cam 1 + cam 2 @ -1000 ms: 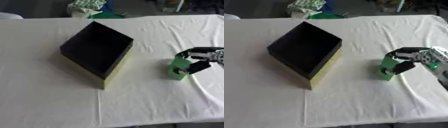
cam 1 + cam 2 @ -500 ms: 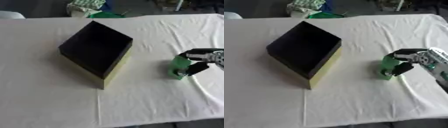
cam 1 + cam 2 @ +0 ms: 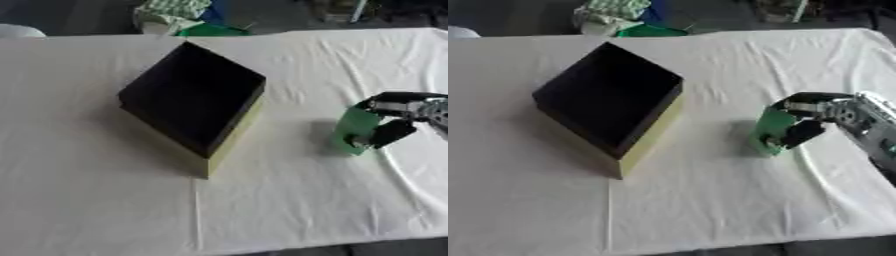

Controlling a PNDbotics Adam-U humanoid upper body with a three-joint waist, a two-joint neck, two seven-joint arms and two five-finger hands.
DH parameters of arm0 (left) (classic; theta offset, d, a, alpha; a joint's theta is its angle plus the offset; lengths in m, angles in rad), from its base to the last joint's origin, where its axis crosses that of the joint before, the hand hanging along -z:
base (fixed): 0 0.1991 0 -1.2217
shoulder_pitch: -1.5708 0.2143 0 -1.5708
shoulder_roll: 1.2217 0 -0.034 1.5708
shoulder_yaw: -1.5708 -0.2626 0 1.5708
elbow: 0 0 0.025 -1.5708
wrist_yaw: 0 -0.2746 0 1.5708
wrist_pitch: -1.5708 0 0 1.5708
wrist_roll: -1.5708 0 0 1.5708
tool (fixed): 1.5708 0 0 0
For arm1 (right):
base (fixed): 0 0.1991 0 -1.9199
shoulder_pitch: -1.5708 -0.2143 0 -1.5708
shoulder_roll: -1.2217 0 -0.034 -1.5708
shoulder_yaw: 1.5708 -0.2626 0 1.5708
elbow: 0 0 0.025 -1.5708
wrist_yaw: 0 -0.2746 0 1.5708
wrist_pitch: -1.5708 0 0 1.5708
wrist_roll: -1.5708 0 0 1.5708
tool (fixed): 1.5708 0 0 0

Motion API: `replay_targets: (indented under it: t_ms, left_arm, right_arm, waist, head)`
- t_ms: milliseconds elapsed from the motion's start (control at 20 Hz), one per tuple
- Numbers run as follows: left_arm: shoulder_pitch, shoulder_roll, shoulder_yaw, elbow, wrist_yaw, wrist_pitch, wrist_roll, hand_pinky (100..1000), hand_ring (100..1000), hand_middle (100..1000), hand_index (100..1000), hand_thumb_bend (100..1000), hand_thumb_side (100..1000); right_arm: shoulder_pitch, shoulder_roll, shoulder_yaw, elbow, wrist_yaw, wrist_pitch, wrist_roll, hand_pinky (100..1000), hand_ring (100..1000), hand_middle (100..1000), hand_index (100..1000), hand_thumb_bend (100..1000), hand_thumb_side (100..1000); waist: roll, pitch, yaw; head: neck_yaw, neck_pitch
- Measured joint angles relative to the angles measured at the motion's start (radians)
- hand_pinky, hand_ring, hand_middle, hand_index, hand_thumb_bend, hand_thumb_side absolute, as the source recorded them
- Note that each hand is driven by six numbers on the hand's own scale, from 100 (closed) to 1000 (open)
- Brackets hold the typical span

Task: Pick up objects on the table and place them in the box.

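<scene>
A green upright object [image 3: 354, 131] stands on the white tablecloth [image 3: 105, 200] at the right. My right hand [image 3: 814, 120] comes in from the right edge, its fingers over the object's top and its thumb against the near side, curled round it. An open box [image 3: 194, 106], black inside with yellow-green outer walls, sits left of centre, turned corner-on. The left hand shows in no view.
Beyond the far table edge lie a green-and-white checked cloth [image 3: 173, 11] and a green item [image 3: 210, 31]. A white rounded thing [image 3: 17, 31] shows at the far left corner. The near table edge runs along the bottom.
The right hand and the green object stay in about the same spot; the fingers have closed a little more round the object.
</scene>
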Motion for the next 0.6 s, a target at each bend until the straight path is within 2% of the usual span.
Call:
replay_targets:
  t_ms: [250,450,600]
  left_arm:
    - [0.000,0.000,0.000,0.000,0.000,0.002,-0.003,655,749,669,743,109,833]
    - [0.000,0.000,0.000,0.000,0.000,0.002,-0.005,656,750,669,743,108,832]
    - [0.000,0.000,-0.001,0.000,0.000,0.002,-0.008,655,750,669,743,108,832]
  right_arm:
    - [-0.056,-0.027,-0.027,-0.067,-0.015,-0.008,-0.007,852,779,703,852,101,545]
    - [-0.150,-0.029,-0.030,-0.101,-0.015,-0.033,0.017,854,778,703,854,100,556]
    - [-0.244,0.002,-0.022,-0.096,-0.019,-0.055,0.053,857,778,703,855,100,563]
  waist:
    - [-0.003,-0.002,-0.001]
    - [-0.004,-0.006,-0.001]
    - [-0.005,-0.009,0.003]
  head:
    - [0.009,0.000]
    - [0.010,0.000]
    - [0.009,0.000]
